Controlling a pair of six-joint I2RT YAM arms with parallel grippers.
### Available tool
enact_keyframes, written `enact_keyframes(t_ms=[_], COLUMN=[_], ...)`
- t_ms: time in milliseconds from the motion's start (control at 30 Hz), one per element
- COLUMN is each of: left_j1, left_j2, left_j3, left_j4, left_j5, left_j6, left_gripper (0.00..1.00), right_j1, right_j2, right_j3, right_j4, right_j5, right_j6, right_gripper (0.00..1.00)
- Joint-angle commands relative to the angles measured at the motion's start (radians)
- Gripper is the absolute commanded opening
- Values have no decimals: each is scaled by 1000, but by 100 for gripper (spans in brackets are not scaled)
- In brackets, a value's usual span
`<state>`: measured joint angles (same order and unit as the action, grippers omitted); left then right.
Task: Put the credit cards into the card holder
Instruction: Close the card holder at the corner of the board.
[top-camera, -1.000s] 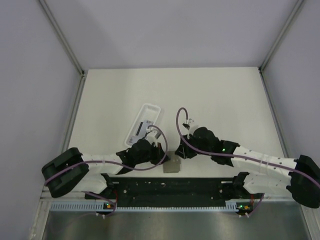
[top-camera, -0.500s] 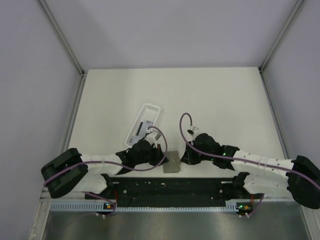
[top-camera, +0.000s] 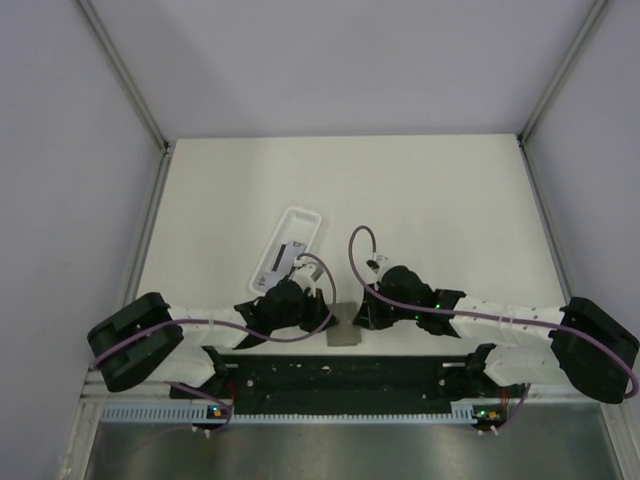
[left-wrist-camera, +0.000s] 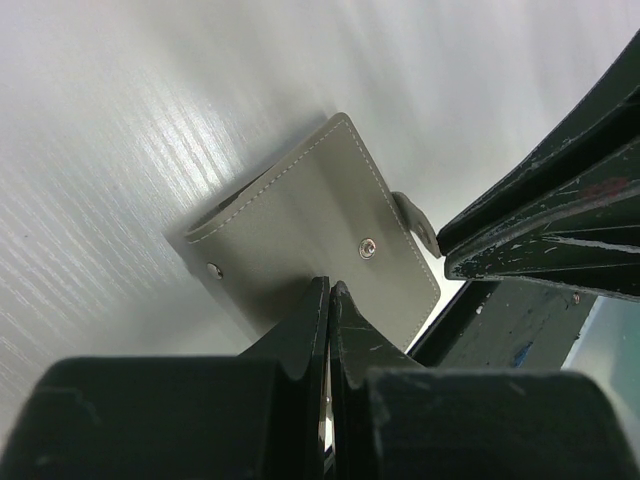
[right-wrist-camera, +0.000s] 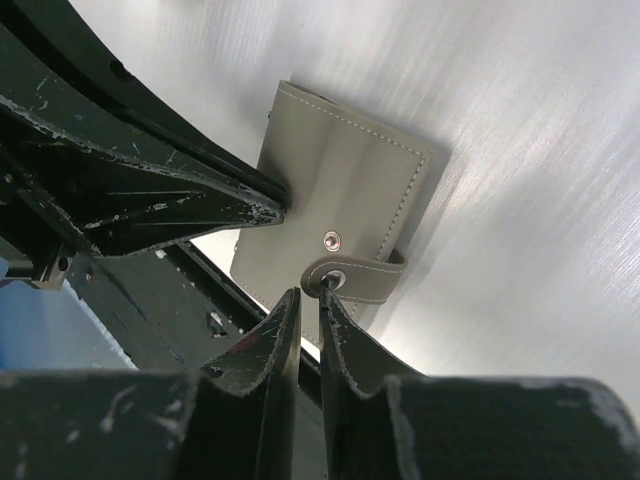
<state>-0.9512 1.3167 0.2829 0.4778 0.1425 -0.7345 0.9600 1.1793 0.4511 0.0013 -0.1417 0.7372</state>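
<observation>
Card holder lies folded at the near edge of the table, between both grippers. Left gripper is clenched, tips touching its edge. Right gripper has its fingers nearly together at the snap strap; I cannot tell if it pinches it. Farther back lies a white tray.
</observation>
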Motion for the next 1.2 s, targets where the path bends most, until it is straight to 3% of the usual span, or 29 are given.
enact_keyframes(t_ms=[0, 1167], left_j1=[-4, -4], left_j2=[7, 3], left_j3=[-21, -34], left_j4=[25, 41], left_j5=[11, 11], left_j6=[0, -13], left_gripper=[0, 0], right_j1=[0, 0], right_j2=[17, 158], right_j3=[23, 120], right_j4=[52, 46], right_j5=[5, 4], right_j6=[2, -38], right_gripper=[13, 13])
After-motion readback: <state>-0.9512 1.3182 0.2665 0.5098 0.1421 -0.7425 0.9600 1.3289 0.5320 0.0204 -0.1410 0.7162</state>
